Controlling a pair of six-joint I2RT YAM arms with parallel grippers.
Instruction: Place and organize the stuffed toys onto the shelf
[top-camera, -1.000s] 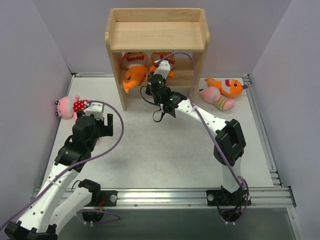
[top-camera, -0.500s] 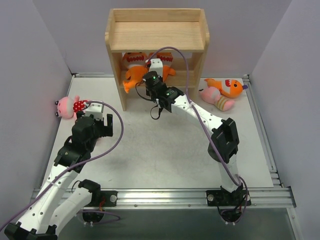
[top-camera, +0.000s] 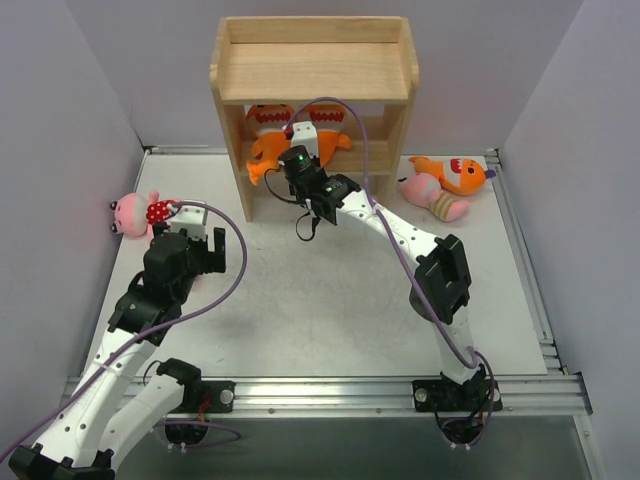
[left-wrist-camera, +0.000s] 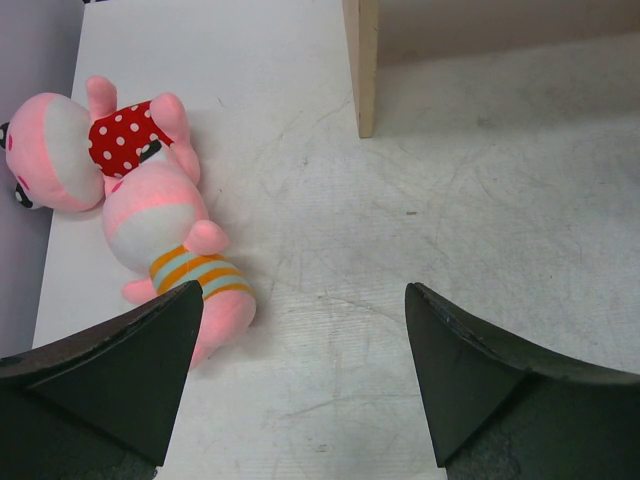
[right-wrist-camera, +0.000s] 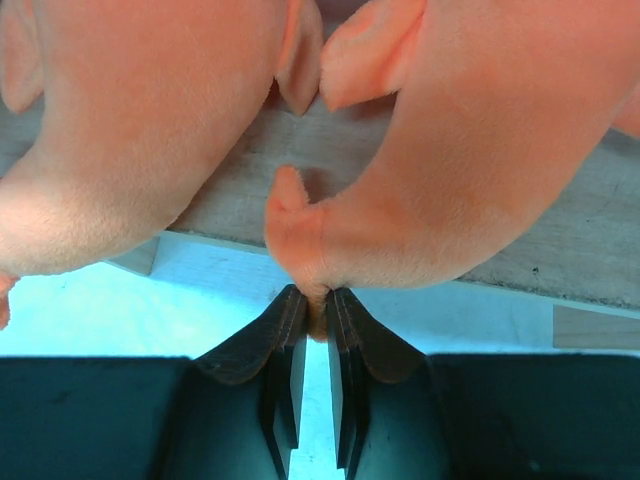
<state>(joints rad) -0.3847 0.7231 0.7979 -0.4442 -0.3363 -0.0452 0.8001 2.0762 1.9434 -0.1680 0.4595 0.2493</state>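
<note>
The light wood shelf (top-camera: 314, 70) stands at the back. Two orange fish toys lie on its middle tier, one on the left (top-camera: 268, 142) (right-wrist-camera: 130, 120) and one on the right (top-camera: 332, 138) (right-wrist-camera: 450, 180). My right gripper (top-camera: 306, 130) (right-wrist-camera: 317, 310) reaches in between them, shut on the right fish's tail tip. A third orange fish (top-camera: 458, 172) and a pink striped doll (top-camera: 432, 195) lie right of the shelf. My left gripper (top-camera: 190, 215) (left-wrist-camera: 300, 380) hangs open over bare table beside a polka-dot doll (left-wrist-camera: 90, 150) (top-camera: 135, 213) and a striped doll (left-wrist-camera: 170, 240).
The shelf's front left leg (left-wrist-camera: 362, 60) stands ahead of my left gripper. The grey side wall (left-wrist-camera: 20, 290) runs close behind the pink dolls. The shelf's top tier (top-camera: 314, 45) holds nothing. A metal rail (top-camera: 400, 390) edges the table's near side.
My right gripper has turned at the shelf's middle tier with the fish's tail. The left arm has not moved.
</note>
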